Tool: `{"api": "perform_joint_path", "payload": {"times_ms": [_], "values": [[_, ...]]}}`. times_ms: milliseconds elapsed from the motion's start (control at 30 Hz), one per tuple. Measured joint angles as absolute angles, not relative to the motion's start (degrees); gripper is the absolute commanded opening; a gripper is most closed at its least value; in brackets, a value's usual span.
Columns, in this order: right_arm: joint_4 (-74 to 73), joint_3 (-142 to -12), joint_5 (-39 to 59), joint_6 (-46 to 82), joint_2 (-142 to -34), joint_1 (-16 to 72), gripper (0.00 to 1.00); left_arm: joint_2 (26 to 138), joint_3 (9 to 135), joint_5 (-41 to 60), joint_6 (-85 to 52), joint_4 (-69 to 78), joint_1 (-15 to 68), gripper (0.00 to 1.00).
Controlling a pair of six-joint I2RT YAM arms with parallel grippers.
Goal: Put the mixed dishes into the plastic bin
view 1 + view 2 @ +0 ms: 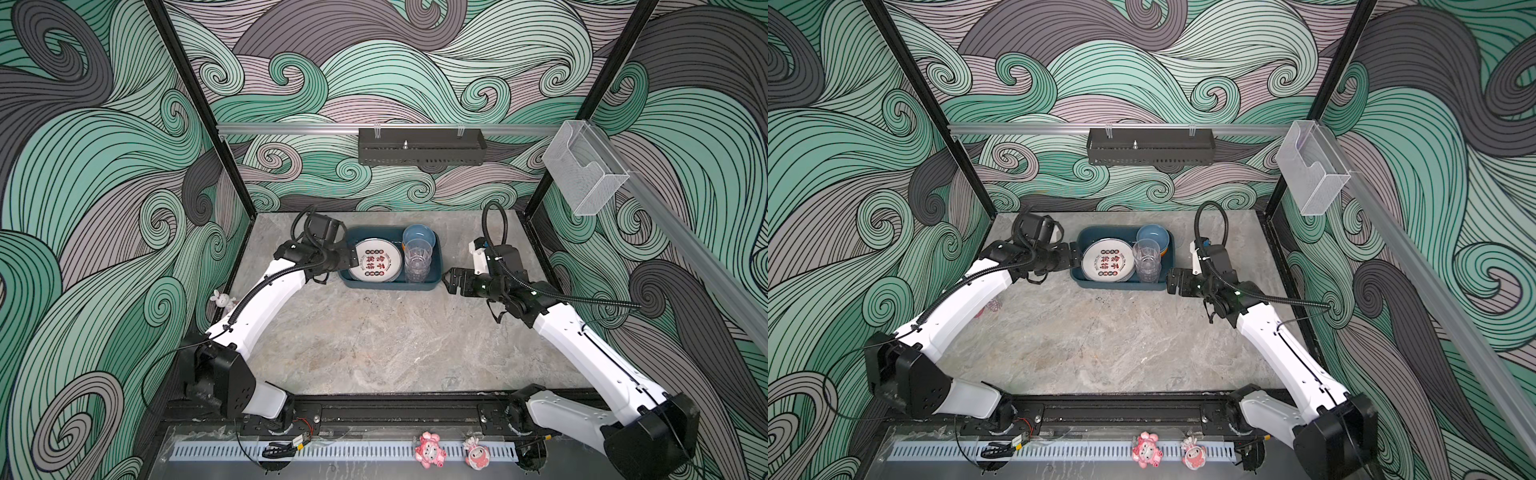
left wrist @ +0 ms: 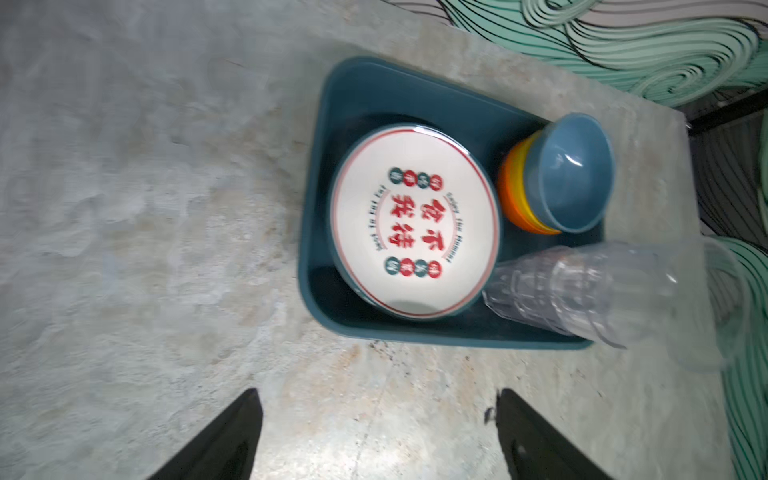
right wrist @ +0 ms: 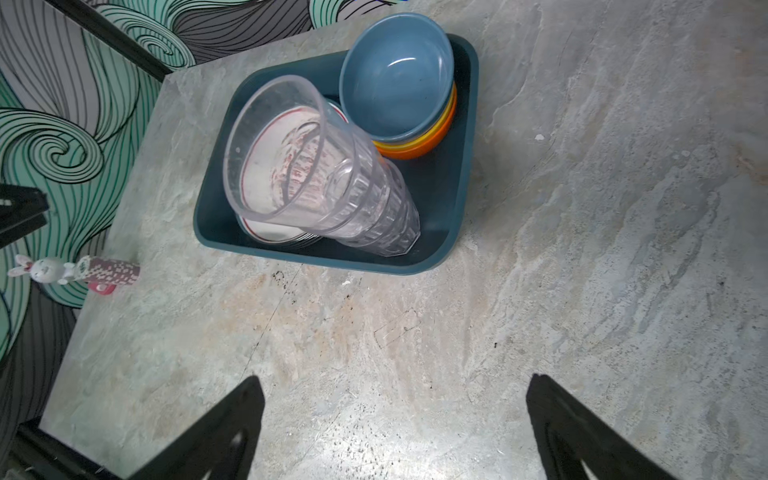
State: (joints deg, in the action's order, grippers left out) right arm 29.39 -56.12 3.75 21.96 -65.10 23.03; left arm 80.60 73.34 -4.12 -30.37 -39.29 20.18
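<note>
Nearest, two pink figurines (image 1: 430,449) are seen on the slotted strip in front of the arm bases. Beyond them a broad stretch of grey marbled surface (image 1: 374,345) lies bare. At its left edge a small white rabbit figurine (image 3: 41,270) is found.

Further in, the right hand (image 3: 395,432) is held just beside the near right corner of the plastic bin (image 1: 390,286). Its fingers are spread wide and nothing is held between them. The left hand (image 2: 380,436) is placed at the left end of the bin, beside the plates. Its fingers are likewise spread wide and nothing is gripped. Neither hand touches the bin.

The bin rests on the far middle part of the surface, and all the dishes seen are inside it. A stack of white plates (image 1: 376,259) printed with red characters lies flat in its left part. Clear ribbed tumblers (image 1: 417,262), nested into one stack, stand upright in the near right corner. Behind them a blue bowl (image 1: 419,239) is stacked on orange bowls (image 3: 419,149) in the far right corner.

Farthest, a black perforated tray (image 1: 422,147) is hung on the back rail, and a silver-grey mesh holder (image 1: 586,170) is fixed on the right.
</note>
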Motion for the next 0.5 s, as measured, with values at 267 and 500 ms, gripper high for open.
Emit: {"api": "perform_joint_path", "payload": {"times_ms": [267,500], "values": [[26.7,-57.45,-12.08,22.76,-69.84,21.17,1.0,75.2,60.86,-17.65,-28.4,-30.06,13.19,0.99],[10.39,-52.34,-36.34,14.37,-78.74,19.68,1.0,78.65,52.03,-31.57,-22.41,-16.19,7.99,0.99]]}}
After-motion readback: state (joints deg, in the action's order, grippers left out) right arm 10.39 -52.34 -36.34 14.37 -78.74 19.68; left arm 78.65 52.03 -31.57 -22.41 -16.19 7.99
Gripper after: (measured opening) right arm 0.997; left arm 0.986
